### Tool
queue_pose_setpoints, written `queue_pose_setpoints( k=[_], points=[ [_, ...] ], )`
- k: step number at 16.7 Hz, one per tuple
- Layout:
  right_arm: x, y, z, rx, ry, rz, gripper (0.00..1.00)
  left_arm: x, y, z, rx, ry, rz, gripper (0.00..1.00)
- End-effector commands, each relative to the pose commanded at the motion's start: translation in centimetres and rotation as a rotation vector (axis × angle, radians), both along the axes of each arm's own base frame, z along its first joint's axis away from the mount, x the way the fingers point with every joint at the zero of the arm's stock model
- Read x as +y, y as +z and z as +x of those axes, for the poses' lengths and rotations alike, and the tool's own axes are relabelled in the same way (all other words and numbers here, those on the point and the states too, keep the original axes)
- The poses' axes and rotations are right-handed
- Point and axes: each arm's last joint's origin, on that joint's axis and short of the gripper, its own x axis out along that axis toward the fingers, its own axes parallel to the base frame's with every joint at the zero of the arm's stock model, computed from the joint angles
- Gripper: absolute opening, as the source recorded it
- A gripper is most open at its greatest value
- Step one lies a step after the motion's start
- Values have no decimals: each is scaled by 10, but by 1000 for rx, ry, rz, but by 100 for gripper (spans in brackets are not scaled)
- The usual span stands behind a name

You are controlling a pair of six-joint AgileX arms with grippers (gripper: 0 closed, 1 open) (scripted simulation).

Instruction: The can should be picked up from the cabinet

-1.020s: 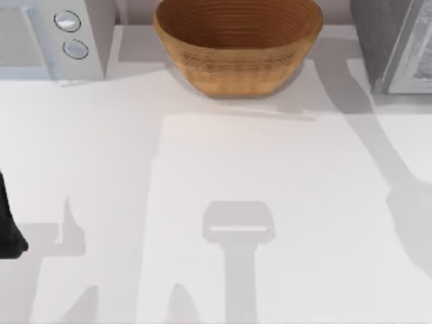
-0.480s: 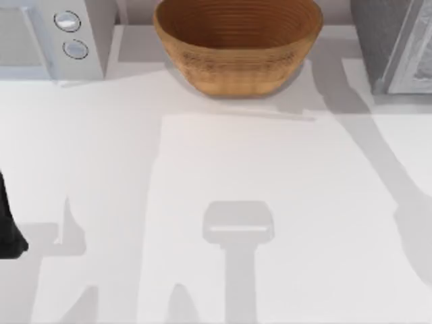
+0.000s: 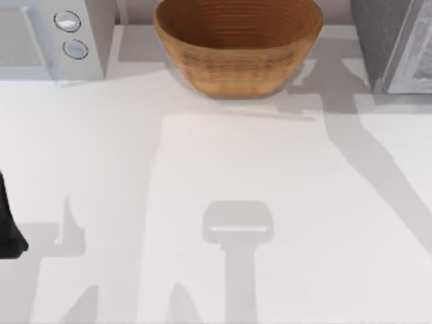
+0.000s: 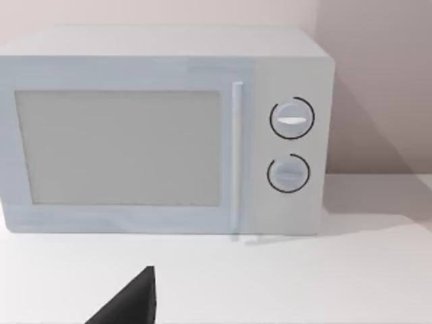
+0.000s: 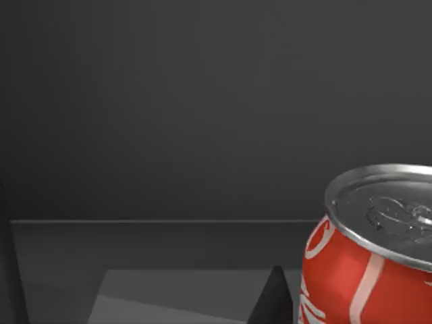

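Observation:
The can (image 5: 368, 256) is red with white lettering and a silver lid, and my right gripper holds it in the dark cabinet interior (image 5: 169, 135) in the right wrist view. A dark tip of my right gripper (image 5: 271, 300) shows low down just beside the can. In the top view the grey cabinet (image 3: 388, 40) stands at the table's back right corner. My left gripper (image 4: 129, 305) is parked at the table's left edge (image 3: 8, 226), facing the microwave.
A brown woven basket (image 3: 237, 42) sits at the back middle of the table. A white microwave (image 3: 50, 37) with two round knobs stands at the back left. The cabinet's pale door (image 3: 417, 57) stands ajar at the right edge.
The right arm's shadow on the table has slid toward the basket. The left arm has not moved.

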Motion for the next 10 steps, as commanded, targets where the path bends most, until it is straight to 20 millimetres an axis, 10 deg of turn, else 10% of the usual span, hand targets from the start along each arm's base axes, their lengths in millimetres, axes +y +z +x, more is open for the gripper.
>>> queue_pose_setpoints(
  k=[10],
  points=[
    [-16,-6,-18,-11,0,7,0,0,0,0,0,0,0,100]
  ],
)
